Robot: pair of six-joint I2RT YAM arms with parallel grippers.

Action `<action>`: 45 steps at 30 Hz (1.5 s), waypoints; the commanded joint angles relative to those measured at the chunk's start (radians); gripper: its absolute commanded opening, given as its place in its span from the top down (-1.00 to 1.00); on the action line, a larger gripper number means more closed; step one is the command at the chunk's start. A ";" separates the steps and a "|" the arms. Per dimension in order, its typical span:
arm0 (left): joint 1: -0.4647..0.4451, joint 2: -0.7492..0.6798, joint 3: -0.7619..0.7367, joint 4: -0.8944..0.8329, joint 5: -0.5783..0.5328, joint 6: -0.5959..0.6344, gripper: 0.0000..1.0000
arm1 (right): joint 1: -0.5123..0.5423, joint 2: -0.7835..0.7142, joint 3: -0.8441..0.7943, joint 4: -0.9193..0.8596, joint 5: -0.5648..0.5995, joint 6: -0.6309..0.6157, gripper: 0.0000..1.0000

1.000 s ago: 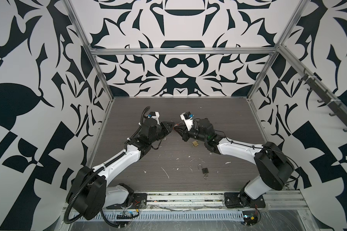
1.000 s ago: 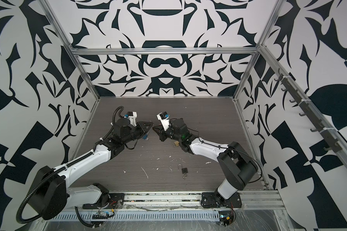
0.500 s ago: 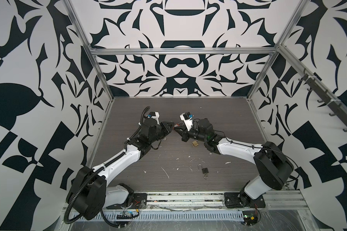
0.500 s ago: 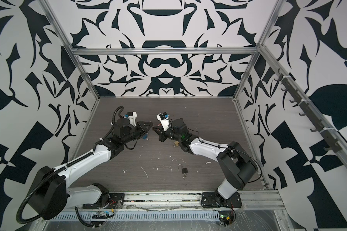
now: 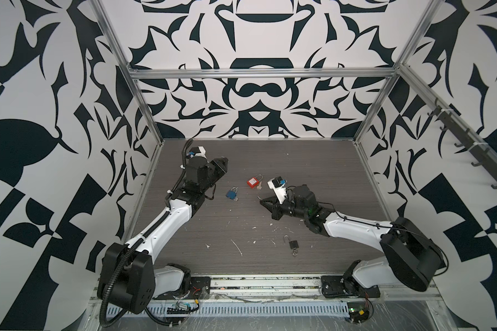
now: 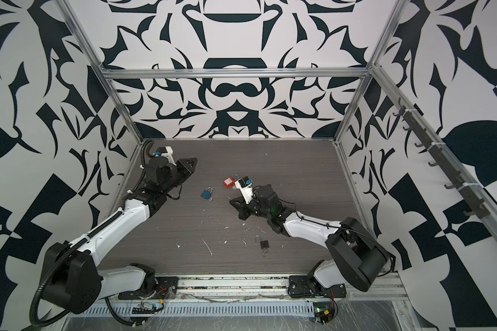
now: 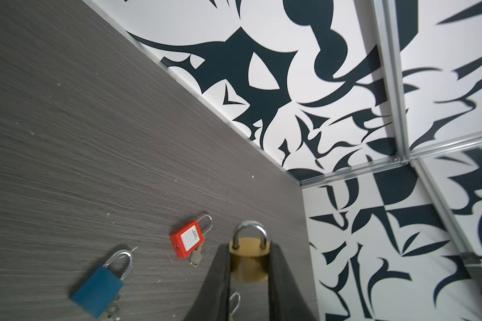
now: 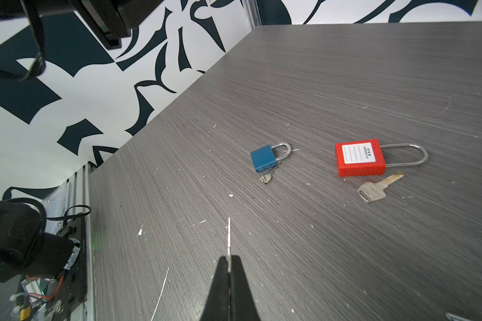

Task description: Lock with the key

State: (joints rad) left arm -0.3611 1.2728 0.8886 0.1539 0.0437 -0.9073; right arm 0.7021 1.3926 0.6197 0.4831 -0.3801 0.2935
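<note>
Yellow brass padlock (image 7: 248,266) with a silver loop sits pinched in the left claw (image 7: 249,248), over the back left part of the grey wood-look table (image 5: 299,160). Both ends of its loop look pushed in. The right claw (image 8: 228,259) is squeezed tight on a thin silver key (image 8: 229,236), which pokes out past its tips, seen edge-on. The two claws are well apart and the key is not in the brass lock, so the step in hand looks like drawing the key away from the lock. Next, the claws likely need to let go of the lock and the key. The lock's key slot is hidden here. A red padlock (image 8: 359,158), a blue padlock (image 8: 263,161) and a black padlock (image 5: 293,244) lie on the table, with neither claw touching them.
</note>
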 commanded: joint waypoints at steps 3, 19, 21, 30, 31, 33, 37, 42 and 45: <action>-0.112 0.010 0.052 -0.346 0.017 0.299 1.00 | 0.004 -0.087 0.005 -0.127 0.069 -0.001 1.00; -0.484 -0.008 -0.087 -0.652 0.041 1.199 1.00 | 0.002 -0.192 -0.017 -0.399 0.012 0.011 1.00; -0.485 0.042 -0.094 -0.659 0.045 1.311 1.00 | 0.002 -0.192 -0.026 -0.398 0.013 0.013 1.00; -0.486 0.217 -0.087 -0.634 -0.029 1.430 1.00 | 0.002 -0.181 -0.034 -0.393 0.024 0.016 1.00; -0.486 0.234 -0.087 -0.629 -0.034 1.429 1.00 | 0.002 -0.179 -0.035 -0.391 0.026 0.016 1.00; -0.486 0.268 -0.077 -0.633 -0.048 1.429 1.00 | 0.002 -0.175 -0.034 -0.389 0.024 0.014 1.00; -0.486 0.296 -0.062 -0.640 -0.044 1.408 0.73 | 0.003 -0.172 -0.034 -0.385 0.026 0.009 1.00; -0.486 0.291 -0.063 -0.629 -0.035 1.403 0.24 | 0.002 -0.175 -0.041 -0.376 0.039 0.012 1.00; -0.486 0.266 -0.074 -0.617 -0.062 1.412 -0.08 | 0.001 -0.179 -0.043 -0.377 0.047 0.011 1.00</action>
State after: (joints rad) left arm -0.8448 1.5558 0.8127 -0.4576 -0.0097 0.4889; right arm 0.7017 1.2186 0.5819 0.0788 -0.3504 0.3077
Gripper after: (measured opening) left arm 0.527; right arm 0.047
